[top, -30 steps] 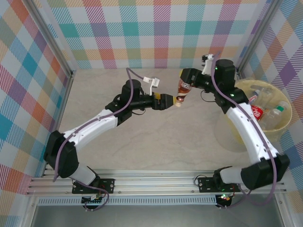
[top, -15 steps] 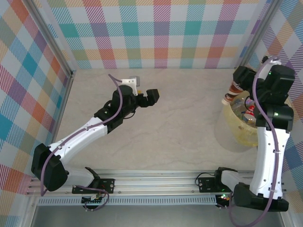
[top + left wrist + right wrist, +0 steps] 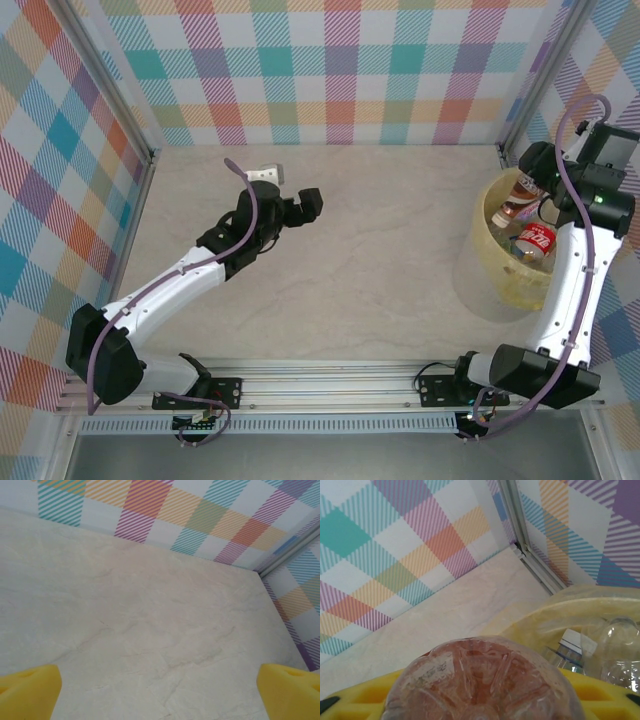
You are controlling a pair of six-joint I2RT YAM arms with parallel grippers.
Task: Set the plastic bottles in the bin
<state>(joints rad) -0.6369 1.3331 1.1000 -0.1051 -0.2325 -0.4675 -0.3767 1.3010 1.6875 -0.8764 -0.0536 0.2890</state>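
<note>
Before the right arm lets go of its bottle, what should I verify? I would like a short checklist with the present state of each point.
1. Bottle held firmly by the right gripper: ok, the yellow pads clamp it.
2. Bottle over the opening of the bin: ok, it lies inside the rim in the top view.
3. Drop height above the bin's contents: cannot tell.
4. Free space beside the red-labelled bottle lying inside: ok.
5. Left gripper open, empty and far from the bin: ok.
</note>
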